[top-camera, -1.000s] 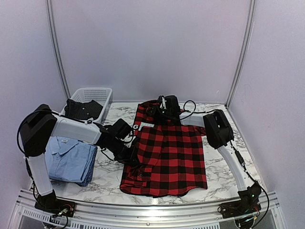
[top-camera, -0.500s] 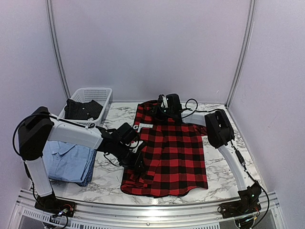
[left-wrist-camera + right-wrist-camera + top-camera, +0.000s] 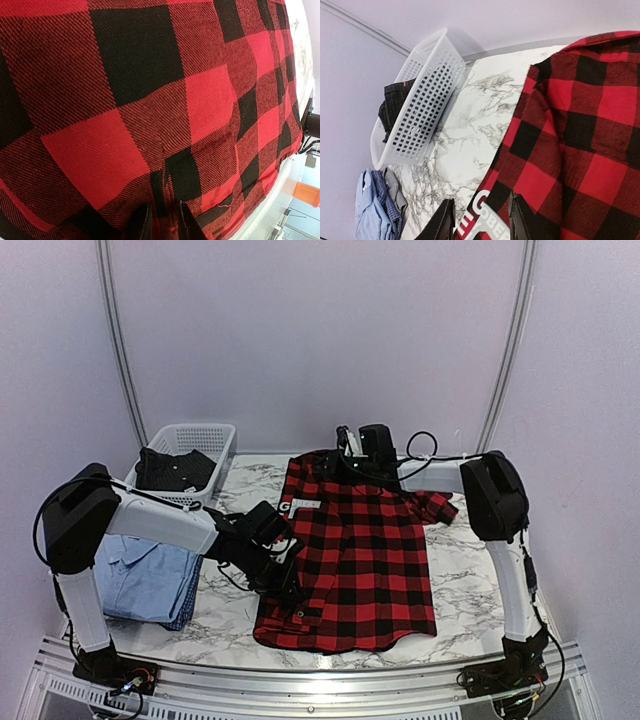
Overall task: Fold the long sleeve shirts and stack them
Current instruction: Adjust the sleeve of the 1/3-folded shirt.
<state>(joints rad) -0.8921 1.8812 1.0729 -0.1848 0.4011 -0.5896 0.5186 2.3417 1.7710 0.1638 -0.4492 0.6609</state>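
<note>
Since a second ago your right arm has swung its elbow out toward the right edge of the table (image 3: 470, 585), and one sleeve (image 3: 435, 508) of the red-and-black flannel shirt (image 3: 360, 560) now lies spread out on that side. Your left gripper (image 3: 292, 592) has slid closer to the near edge. From the top, the flannel lies flat in the middle, collar toward the far edge, with your right gripper (image 3: 352, 465) over the collar. The light blue shirt (image 3: 140, 575) sits folded at the near left corner. A white basket (image 3: 195, 430) with a dark garment (image 3: 175, 468) stands at the far left corner. In your left wrist view the fingers (image 3: 141, 225) are close together, pinching a fold of the flannel. In your right wrist view the jaws stand partly apart with checked cloth and white letters (image 3: 487, 217) between them; you cannot tell if they grip.
</note>
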